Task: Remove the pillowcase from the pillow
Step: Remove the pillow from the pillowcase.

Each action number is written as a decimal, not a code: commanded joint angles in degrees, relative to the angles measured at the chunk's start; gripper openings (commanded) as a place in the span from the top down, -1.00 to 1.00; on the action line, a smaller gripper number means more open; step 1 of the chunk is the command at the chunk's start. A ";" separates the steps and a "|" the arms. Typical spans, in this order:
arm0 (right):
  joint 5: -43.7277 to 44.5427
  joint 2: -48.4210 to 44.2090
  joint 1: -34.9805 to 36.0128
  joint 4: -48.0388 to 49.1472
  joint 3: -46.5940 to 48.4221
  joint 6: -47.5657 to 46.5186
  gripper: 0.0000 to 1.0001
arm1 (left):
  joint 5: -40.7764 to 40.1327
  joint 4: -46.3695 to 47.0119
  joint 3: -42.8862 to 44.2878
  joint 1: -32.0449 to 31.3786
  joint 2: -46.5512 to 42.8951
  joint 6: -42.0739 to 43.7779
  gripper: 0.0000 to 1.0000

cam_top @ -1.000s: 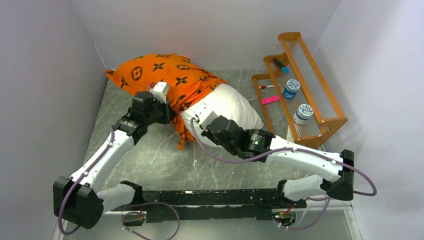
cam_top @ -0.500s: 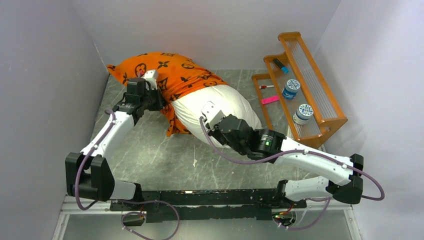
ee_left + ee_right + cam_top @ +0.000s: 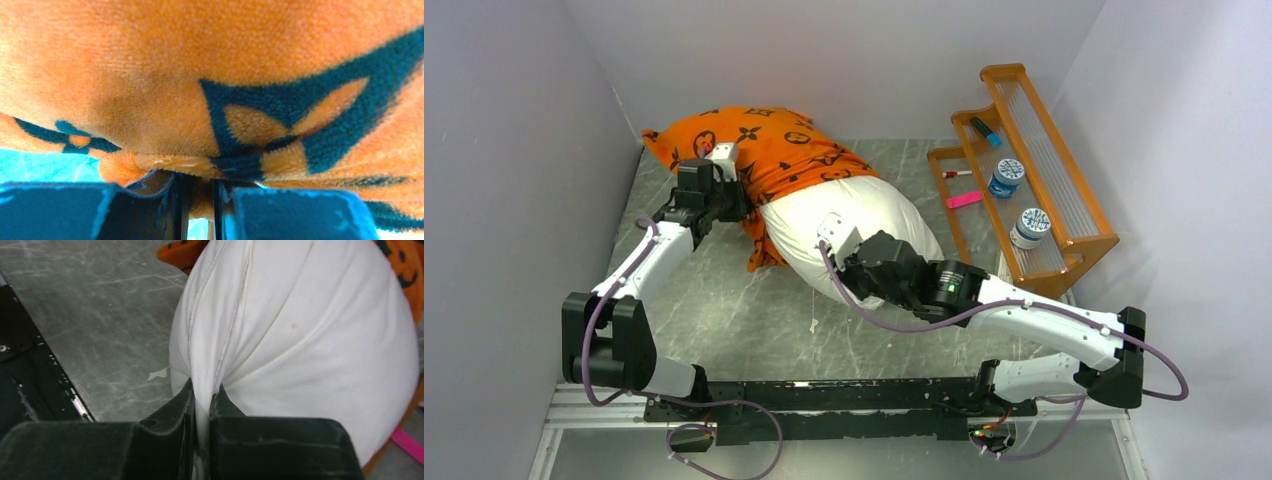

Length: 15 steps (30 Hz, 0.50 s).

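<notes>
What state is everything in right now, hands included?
pillowcase: half off, bunched over the pillow's far end.
pillow: near end bare, far end covered.
left hand: shut on a pillowcase fold.
right hand: shut on the pillow's bare end.
far jar: upright, lid on.
near jar: upright, lid on.

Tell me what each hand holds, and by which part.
Right hand pinches the pillow by a fold at its bare end. Left hand seemingly pinches the pillowcase by its hem.
</notes>
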 commanded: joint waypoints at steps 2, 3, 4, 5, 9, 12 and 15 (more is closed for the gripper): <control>-15.22 2.57 1.63 3.02 2.42 5.92 0.85 | -14.93 14.44 -1.66 4.39 -0.85 4.84 0.51; -16.51 4.10 1.61 2.70 3.63 6.56 0.74 | -15.32 14.28 -1.75 4.33 -1.10 4.95 0.50; -18.57 5.29 1.66 2.26 4.65 7.12 0.63 | -15.57 14.24 -1.96 4.38 -1.28 5.08 0.48; -19.62 6.41 1.66 2.06 5.62 7.72 0.48 | -15.70 14.11 -2.19 4.38 -1.54 5.19 0.45; -21.31 8.19 1.58 0.87 9.21 9.12 0.03 | -16.79 13.89 -2.80 4.34 -2.75 5.71 0.36; -19.70 8.58 1.30 -0.60 12.20 9.41 -0.22 | -18.00 13.58 -2.86 4.29 -3.72 6.15 0.27; -18.84 9.59 -0.31 -2.85 15.55 9.17 -0.44 | -18.33 13.24 -2.75 4.28 -4.70 6.63 0.15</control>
